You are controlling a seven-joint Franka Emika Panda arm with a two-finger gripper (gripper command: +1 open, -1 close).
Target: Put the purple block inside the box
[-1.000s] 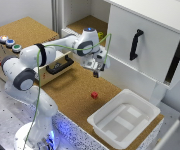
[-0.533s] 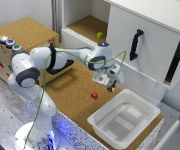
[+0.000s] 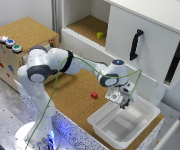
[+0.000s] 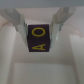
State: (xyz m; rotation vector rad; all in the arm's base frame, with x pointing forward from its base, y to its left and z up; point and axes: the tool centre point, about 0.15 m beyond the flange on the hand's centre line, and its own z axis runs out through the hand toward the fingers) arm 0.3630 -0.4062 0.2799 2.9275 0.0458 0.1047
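My gripper (image 3: 124, 102) is shut on the purple block (image 4: 40, 39), a dark purple cube with yellow letters that fills the middle of the wrist view between the two fingers (image 4: 19, 21). In the exterior view the gripper hangs over the far rim of the box (image 3: 102, 127), a wide shallow white tub at the cork table's near corner. The block is barely visible there, a dark bit between the fingertips. In the wrist view the white floor of the box (image 4: 42, 70) lies right below the block.
A small red block (image 3: 94, 95) lies on the cork tabletop to the exterior view's left of the box. A yellow-green object (image 3: 100, 35) sits in the open shelf. A white cabinet door with a black handle (image 3: 136, 44) stands behind the gripper. A cork box with coloured buttons (image 3: 10, 42) stands at left.
The arm has swung from near the shelf to the exterior view's right and down, carrying the block to above the box's rim.
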